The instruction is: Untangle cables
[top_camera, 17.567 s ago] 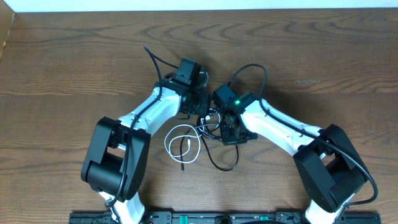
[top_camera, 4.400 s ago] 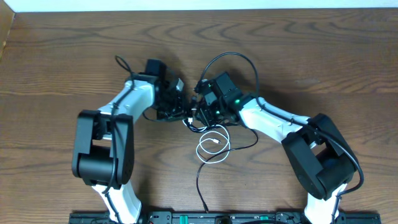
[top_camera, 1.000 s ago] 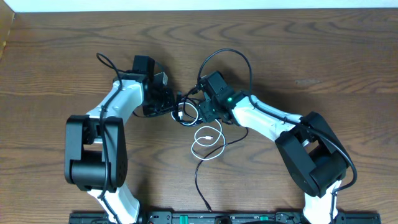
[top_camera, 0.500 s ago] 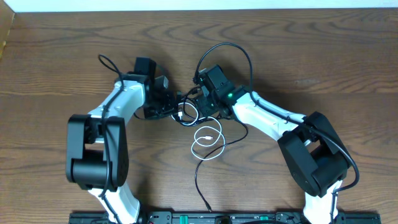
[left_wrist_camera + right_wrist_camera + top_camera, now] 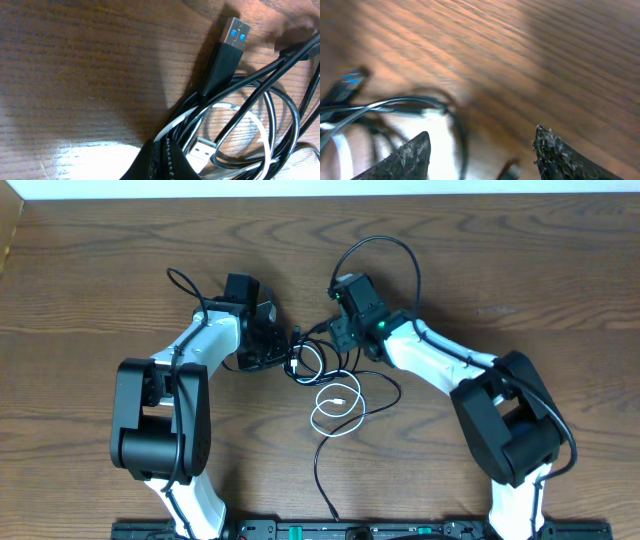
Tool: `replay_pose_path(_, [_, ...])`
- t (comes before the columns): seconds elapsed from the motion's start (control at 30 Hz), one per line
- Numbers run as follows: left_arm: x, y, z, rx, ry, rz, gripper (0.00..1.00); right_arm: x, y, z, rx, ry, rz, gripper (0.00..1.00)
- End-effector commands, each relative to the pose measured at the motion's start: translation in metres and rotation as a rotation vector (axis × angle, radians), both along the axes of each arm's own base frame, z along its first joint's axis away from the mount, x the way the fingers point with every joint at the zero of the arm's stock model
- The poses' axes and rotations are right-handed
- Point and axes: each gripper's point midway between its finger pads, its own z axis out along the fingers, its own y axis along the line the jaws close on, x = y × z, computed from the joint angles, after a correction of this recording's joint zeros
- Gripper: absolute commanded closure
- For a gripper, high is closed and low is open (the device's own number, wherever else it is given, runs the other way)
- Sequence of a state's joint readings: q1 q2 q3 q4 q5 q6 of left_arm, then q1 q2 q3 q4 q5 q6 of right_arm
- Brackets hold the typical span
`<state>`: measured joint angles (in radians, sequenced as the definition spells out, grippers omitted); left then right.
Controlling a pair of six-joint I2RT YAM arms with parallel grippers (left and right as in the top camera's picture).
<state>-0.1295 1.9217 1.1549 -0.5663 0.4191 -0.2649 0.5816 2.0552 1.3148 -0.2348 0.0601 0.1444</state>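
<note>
The cables lie knotted between my two arms. The tangle [image 5: 305, 360] sits just right of my left gripper [image 5: 280, 350]. From it the white cable [image 5: 337, 405] loops toward the front, and the black cable [image 5: 318, 470] trails to the front edge. In the left wrist view my left gripper [image 5: 162, 157] is shut, with black and white strands [image 5: 176, 125] meeting at its tips. A black USB plug [image 5: 225, 55] and a white plug [image 5: 200, 150] lie beside it. My right gripper [image 5: 338, 338] hangs open above the knot's right side, nothing between its fingers [image 5: 415, 155].
The thick black wire [image 5: 385, 255] of the right arm arcs above its wrist, and the left arm's wire [image 5: 185, 280] curls at the far left. Bare wooden table [image 5: 520, 260] surrounds the knot. A black bar [image 5: 320, 530] runs along the front edge.
My right gripper has moved away from the front edge and slightly to the left. My left gripper has shifted slightly left and closed fully. The white loop has stayed put.
</note>
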Motion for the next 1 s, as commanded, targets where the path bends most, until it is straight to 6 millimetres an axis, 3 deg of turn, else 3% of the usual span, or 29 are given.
replay_pose_path(0.0, [-0.004, 0.003, -0.011, 0.027, 0.017, -0.004, 0.92, 0.007, -0.010, -0.018, -0.036, 0.014, -0.013, 0.37])
replay_pose_path(0.2, [0.004, 0.002, -0.009, 0.022, -0.017, -0.004, 0.89, 0.000, -0.018, -0.054, -0.088, 0.072, 0.000, 0.37])
replay_pose_path(0.3, [0.018, 0.009, -0.010, 0.073, -0.077, 0.002, 0.88, -0.003, -0.026, -0.073, -0.136, 0.096, -0.014, 0.39])
replay_pose_path(0.4, [0.034, 0.024, -0.010, 0.158, -0.144, 0.032, 0.87, -0.003, -0.048, -0.091, -0.245, 0.091, -0.063, 0.40])
replay_pose_path(0.53, [0.037, 0.032, -0.011, 0.209, -0.155, 0.043, 0.86, -0.003, -0.079, -0.108, -0.388, 0.085, -0.126, 0.37])
replay_pose_path(0.7, [0.049, 0.031, -0.008, 0.201, -0.205, 0.055, 0.86, 0.000, -0.105, -0.112, -0.451, 0.083, -0.207, 0.36])
replay_pose_path(0.97, [0.049, 0.031, -0.008, 0.201, -0.203, 0.055, 0.86, 0.003, -0.163, -0.113, -0.475, 0.138, -0.404, 0.33])
